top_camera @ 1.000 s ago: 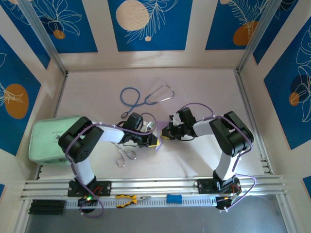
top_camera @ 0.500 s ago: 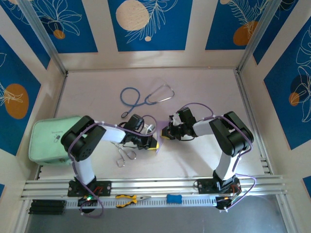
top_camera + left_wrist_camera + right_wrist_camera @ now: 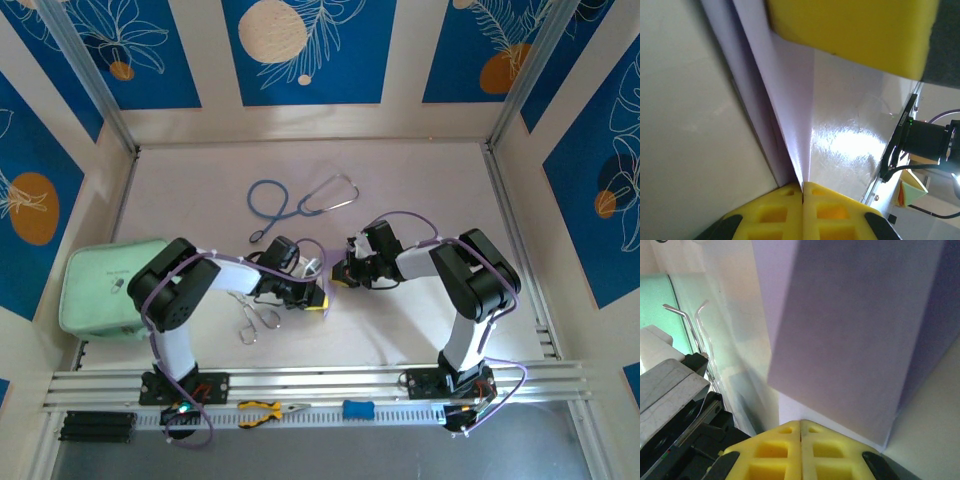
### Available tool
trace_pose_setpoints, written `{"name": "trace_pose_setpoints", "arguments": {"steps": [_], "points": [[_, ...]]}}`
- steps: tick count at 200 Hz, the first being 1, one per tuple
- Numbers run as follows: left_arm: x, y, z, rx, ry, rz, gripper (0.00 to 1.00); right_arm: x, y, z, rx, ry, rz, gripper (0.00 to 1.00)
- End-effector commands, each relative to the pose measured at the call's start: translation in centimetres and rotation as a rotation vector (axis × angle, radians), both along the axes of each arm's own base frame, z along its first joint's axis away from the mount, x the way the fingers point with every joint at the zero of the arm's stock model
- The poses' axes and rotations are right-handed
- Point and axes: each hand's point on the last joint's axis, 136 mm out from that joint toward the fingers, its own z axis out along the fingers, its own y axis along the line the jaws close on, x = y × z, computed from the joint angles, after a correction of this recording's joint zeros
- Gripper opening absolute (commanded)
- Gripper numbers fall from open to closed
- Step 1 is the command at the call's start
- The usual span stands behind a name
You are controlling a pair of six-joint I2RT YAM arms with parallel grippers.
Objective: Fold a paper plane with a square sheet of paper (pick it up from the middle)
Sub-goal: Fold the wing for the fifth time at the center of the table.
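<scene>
Both the left jaws and right jaws are clamped tight on the folded lilac paper (image 3: 850, 340)

Blue leaf-patterned wall panels (image 3: 345, 70) around a pale tabletop (image 3: 430, 180), aluminium rail (image 3: 330, 382) in front.

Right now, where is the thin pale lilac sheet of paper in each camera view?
Top external: thin pale lilac sheet of paper, a sliver between left claw and right claw.
Left wrist: narrow band from top centre into the shut claw.
Right wrist: broad folded panel, centre-right, above the shut claw.
Shared landmark: the yellow claw tips pinching it.
</scene>
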Motion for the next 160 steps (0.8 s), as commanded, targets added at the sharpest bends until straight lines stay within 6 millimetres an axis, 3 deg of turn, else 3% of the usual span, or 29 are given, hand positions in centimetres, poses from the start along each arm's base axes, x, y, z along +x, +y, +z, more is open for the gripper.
{"name": "trace_pose_setpoints", "arguments": {"steps": [1, 81, 127, 160], "points": [[-3.27, 0.31, -0.58, 0.012, 0.097, -0.083, 0.0, -2.15, -3.41, -5.81, -0.23, 0.136, -0.072, 0.08], [-3.73, 0.75, -0.55, 0.021, 0.091, -0.077, 0.09, -2.18, -3.65, -5.95, -0.245, 0.144, -0.087, 0.08], [-3.93, 0.55, 0.04, 0.006, 0.075, -0.084, 0.04, -2.21, -3.69, -5.88, -0.246, 0.144, -0.091, 0.08], [-3.96, 0.63, 0.0, 0.013, 0.071, -0.081, 0.08, -2.35, -3.72, -5.97, -0.25, 0.147, -0.094, 0.08]]}}
